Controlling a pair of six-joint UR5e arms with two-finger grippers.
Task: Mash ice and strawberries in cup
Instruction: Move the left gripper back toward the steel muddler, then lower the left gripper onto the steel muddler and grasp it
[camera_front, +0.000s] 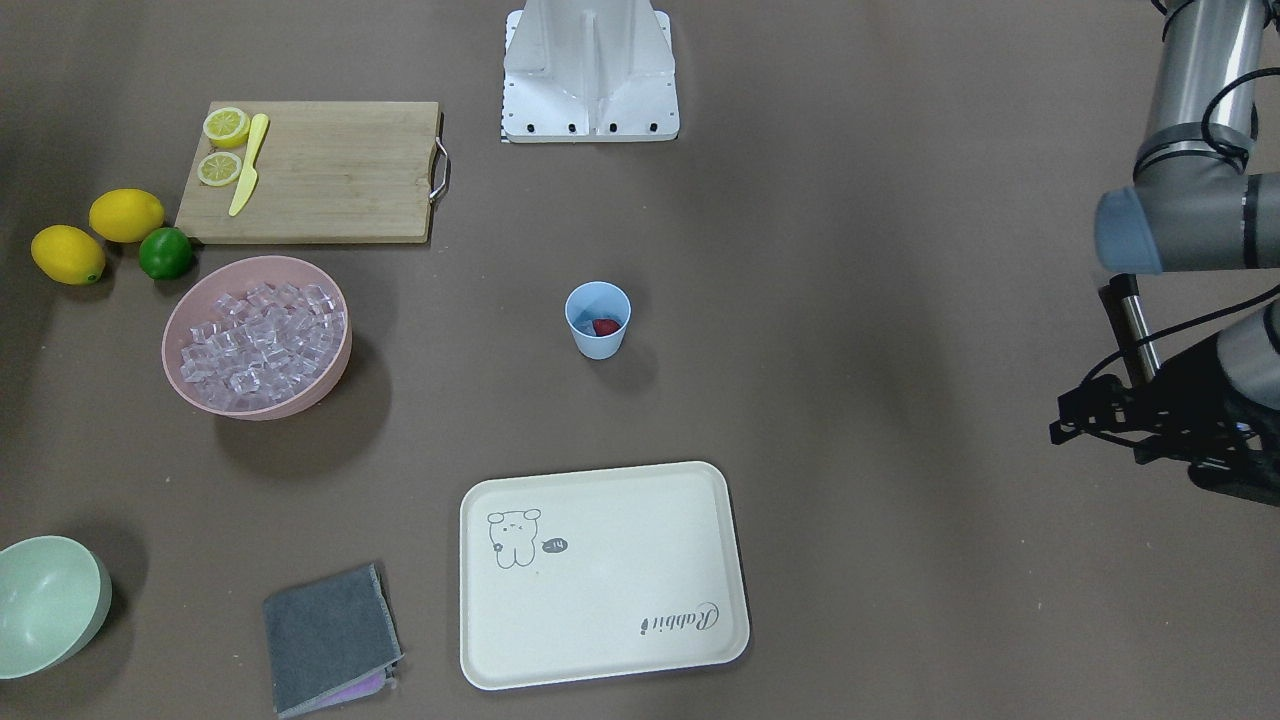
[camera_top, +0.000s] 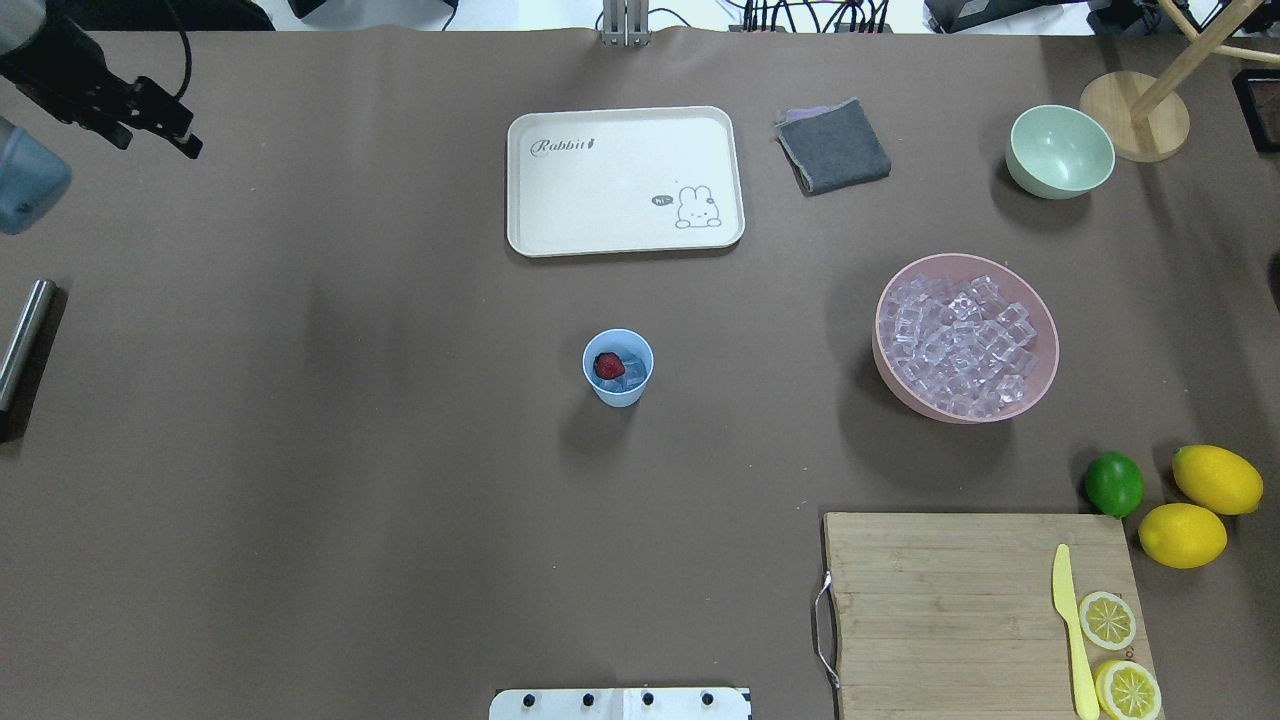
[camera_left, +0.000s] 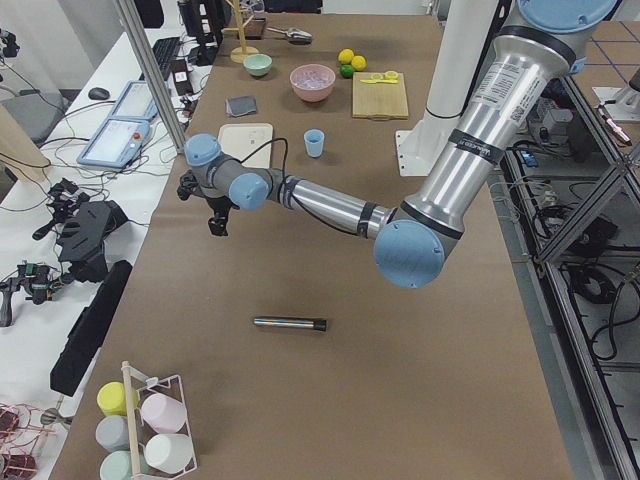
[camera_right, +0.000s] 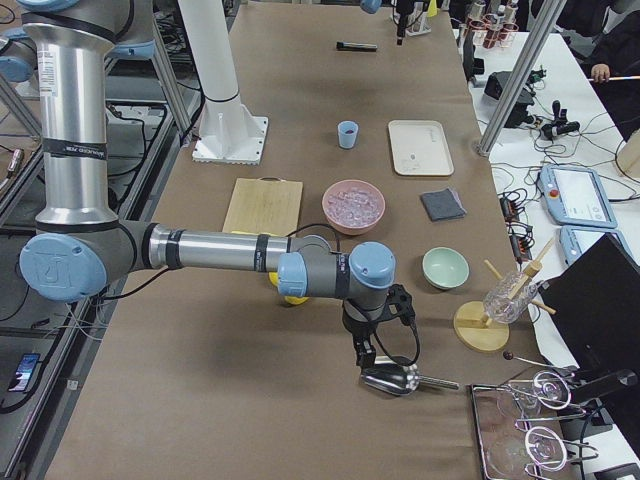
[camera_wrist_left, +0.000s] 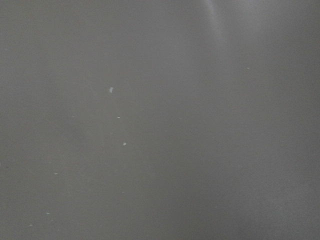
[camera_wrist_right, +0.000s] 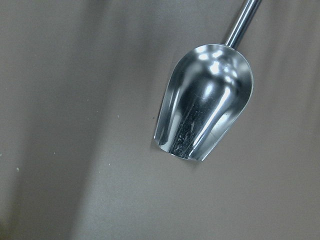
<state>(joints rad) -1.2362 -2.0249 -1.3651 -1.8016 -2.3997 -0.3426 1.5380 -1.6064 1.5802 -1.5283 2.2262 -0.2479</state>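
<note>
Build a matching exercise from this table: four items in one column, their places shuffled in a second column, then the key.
Items
1. strawberry
2. yellow knife
3. heap of ice
4. lime

Places
A. in the pink bowl
B. on the table beside two lemons
C. in the light-blue cup
D. on the wooden cutting board

Pairs: 1-C, 2-D, 3-A, 4-B
</note>
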